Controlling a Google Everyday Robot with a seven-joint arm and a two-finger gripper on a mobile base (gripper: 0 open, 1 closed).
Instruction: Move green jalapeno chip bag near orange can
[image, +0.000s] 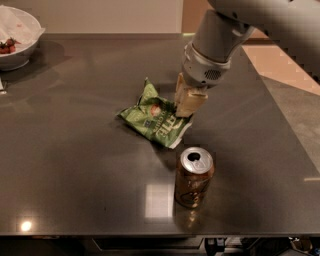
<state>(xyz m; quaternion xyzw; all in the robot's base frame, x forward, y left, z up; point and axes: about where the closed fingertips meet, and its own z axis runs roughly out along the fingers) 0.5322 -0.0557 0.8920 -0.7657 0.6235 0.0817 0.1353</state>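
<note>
The green jalapeno chip bag (152, 118) is crumpled, with its lower right corner close to the orange can (193, 177). The can stands upright near the table's front edge, silver top and pull-tab showing. My gripper (186, 106) reaches down from the upper right and is shut on the bag's right edge, just above and behind the can. The bag's left part hangs low over the dark table (75, 175); I cannot tell if it touches.
A white bowl (17, 40) with dark red food stands at the far left corner. The table's right edge borders a lighter floor (295, 110). The arm (220, 35) covers the back right of the table.
</note>
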